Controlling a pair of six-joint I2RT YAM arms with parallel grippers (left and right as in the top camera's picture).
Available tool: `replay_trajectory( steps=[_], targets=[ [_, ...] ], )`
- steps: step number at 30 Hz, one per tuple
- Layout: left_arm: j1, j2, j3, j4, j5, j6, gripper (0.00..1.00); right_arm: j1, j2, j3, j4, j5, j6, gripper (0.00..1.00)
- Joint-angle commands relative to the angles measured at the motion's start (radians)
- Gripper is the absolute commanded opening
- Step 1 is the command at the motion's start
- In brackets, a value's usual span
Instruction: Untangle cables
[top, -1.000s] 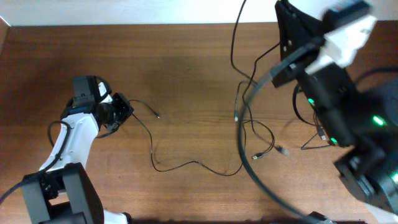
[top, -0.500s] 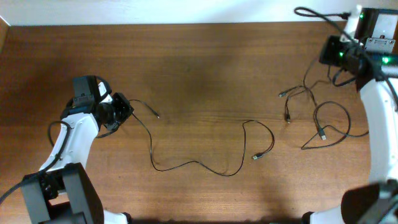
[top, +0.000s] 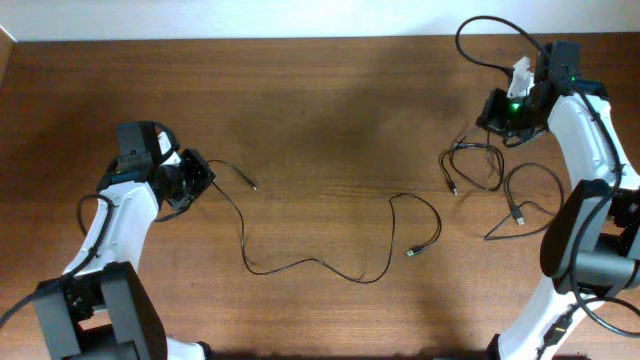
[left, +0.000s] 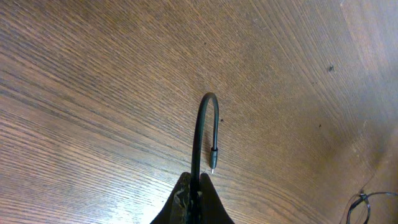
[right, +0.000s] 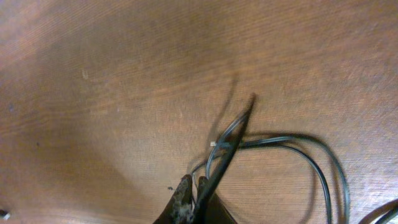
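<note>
At 9 o'clock the left gripper (left: 194, 190), fully closed, pinches one cable (left: 197, 134). At 2 o'clock the right gripper (right: 192, 186), likewise closed, apparently grips the looped cables (right: 230, 142).

A robotics lab: two white arms (top: 118, 218) at a wooden table (top: 320, 100)

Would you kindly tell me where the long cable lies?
Overhead, the long cable trails from the left gripper across the table, its plug ending left of the bundle.
</note>
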Motion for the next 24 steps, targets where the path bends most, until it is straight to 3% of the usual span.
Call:
replay_trajectory(
  steps=[1, 3, 4, 5, 6, 7, 8, 14, 20, 24],
  targets=[
    [0.001, -0.006, -0.001, 0.002, -0.007, -0.006, 0.0, 0.01, 0.011, -0.007, -0.036, -0.029, 0.003, 0.04],
    [0.001, -0.006, -0.001, 0.002, -0.007, -0.006, 0.0, 0.025, 0.013, -0.007, -0.094, -0.029, 0.003, 0.04],
    [0.001, -0.006, -0.001, 0.002, -0.007, -0.006, 0.0, 0.031, 0.013, -0.008, -0.105, -0.029, 0.003, 0.1],
    [0.001, -0.006, -0.001, 0.002, -0.007, -0.006, 0.0, 0.037, 0.013, -0.012, -0.108, -0.029, 0.003, 0.27],
    [0.001, -0.006, -0.001, 0.002, -0.007, -0.006, 0.0, 0.044, 0.013, -0.018, -0.108, -0.029, 0.003, 0.61],
    [0.001, -0.006, -0.001, 0.002, -0.007, -0.006, 0.0, 0.048, 0.013, -0.02, -0.108, -0.026, 0.003, 0.88],
    [0.001, -0.006, -0.001, 0.002, -0.007, -0.006, 0.0, 0.051, 0.013, -0.022, -0.108, -0.026, 0.003, 0.97],
    [0.001, -0.006, -0.001, 0.002, -0.007, -0.006, 0.0, 0.056, 0.014, -0.046, -0.177, -0.014, 0.0, 0.99],
    [0.001, -0.006, -0.001, 0.002, -0.007, -0.006, 0.0, 0.056, 0.013, -0.144, -0.217, 0.155, 0.003, 0.99],
    [0.001, -0.006, -0.002, 0.002, -0.007, -0.006, 0.0, 0.062, -0.045, 0.005, -0.297, 0.159, 0.029, 0.98]
  ],
)
